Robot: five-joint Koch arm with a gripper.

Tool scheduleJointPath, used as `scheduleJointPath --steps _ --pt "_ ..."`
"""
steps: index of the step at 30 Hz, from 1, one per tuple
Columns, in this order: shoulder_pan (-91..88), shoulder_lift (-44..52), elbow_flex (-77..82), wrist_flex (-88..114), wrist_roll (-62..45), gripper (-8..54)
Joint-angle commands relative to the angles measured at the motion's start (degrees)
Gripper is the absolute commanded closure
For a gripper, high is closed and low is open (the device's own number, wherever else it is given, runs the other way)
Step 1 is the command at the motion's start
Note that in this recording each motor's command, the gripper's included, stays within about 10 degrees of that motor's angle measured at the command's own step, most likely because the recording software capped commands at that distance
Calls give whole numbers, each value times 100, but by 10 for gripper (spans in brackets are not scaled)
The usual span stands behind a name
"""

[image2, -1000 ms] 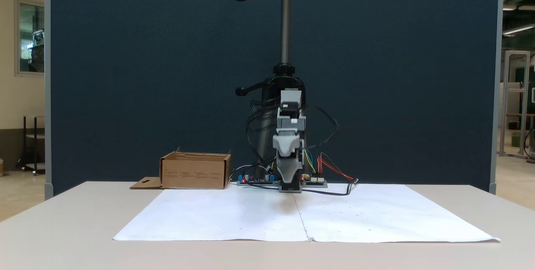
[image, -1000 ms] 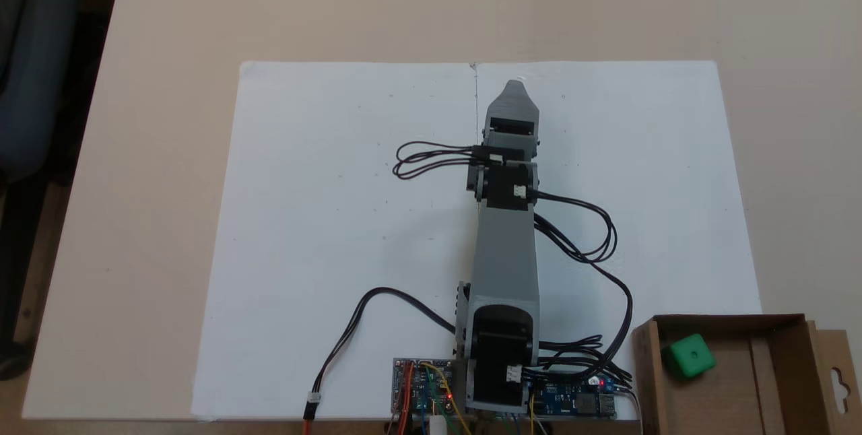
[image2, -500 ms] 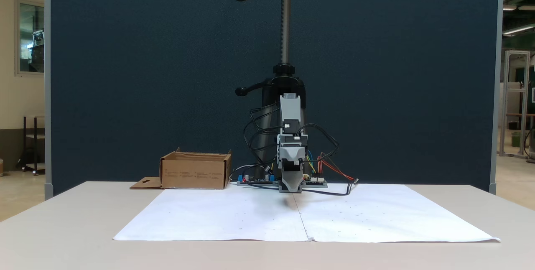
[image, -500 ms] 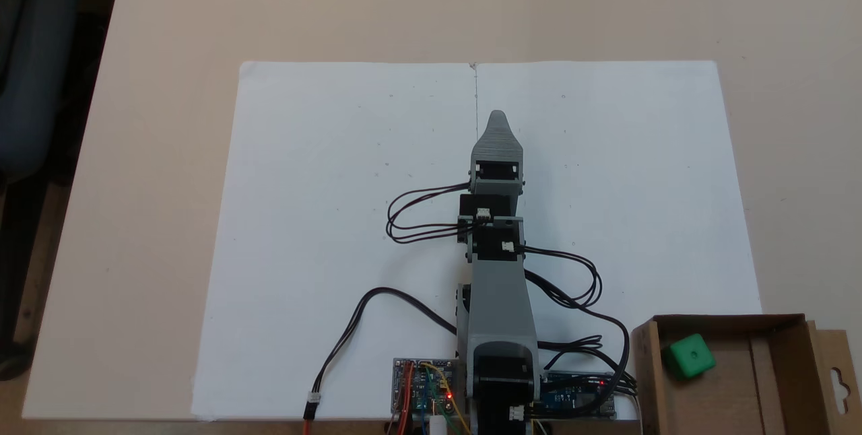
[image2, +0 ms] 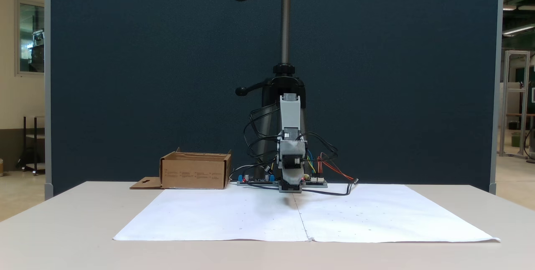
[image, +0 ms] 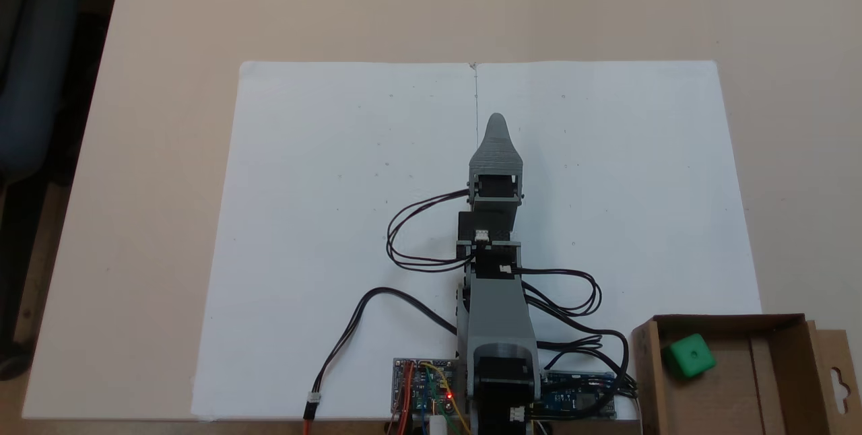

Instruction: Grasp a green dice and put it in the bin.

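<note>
The green dice lies inside the bin, near its left wall. The claw points away from the bin over white paper; I cannot tell its state.

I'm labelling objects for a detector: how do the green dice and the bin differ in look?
The green dice is a small bright green cube with rounded corners; the bin is a much larger brown cardboard box, open-topped with low walls. The dice lies inside the bin, near one corner.

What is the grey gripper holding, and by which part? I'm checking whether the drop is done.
Nothing: the small bright green plastic dice lies inside the brown cardboard box, far from the gripper.
</note>
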Motion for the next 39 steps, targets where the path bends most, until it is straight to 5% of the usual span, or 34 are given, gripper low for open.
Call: scheduleJointPath --steps 1,19,39 --pt "88 668 360 -947 -35 25" --pt "44 633 378 -3909 -44 11" --pt "35 633 378 -3911 -44 10"
